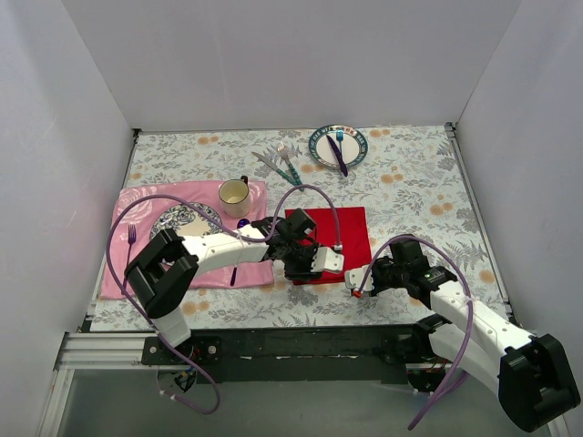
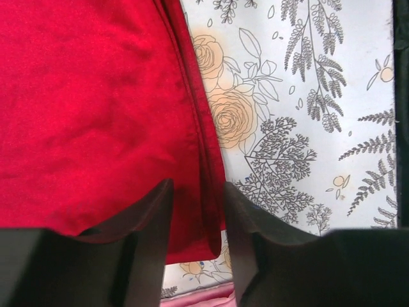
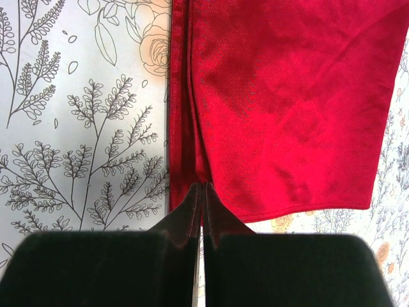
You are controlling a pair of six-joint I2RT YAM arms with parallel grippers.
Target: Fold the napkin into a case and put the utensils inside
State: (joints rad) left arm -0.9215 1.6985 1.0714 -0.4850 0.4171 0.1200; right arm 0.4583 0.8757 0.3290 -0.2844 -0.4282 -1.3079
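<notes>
The red napkin (image 1: 339, 228) lies flat on the floral tablecloth, with a narrow folded strip along its near edge. My left gripper (image 1: 314, 266) is open at the napkin's near left corner. In the left wrist view its jaws (image 2: 197, 208) straddle the folded strip of the napkin (image 2: 96, 115) without closing on it. My right gripper (image 1: 355, 284) is at the near right corner. In the right wrist view its jaws (image 3: 202, 192) are shut on the folded edge of the napkin (image 3: 287, 102). The teal-handled fork and knife (image 1: 282, 164) lie at the back, away from both grippers.
A pink placemat (image 1: 127, 238) at the left holds a patterned plate (image 1: 173, 218), a cup (image 1: 235, 192), a purple fork (image 1: 132, 238) and a purple spoon (image 1: 239, 228). A small plate (image 1: 357, 144) at the back holds a blue fork and purple knife.
</notes>
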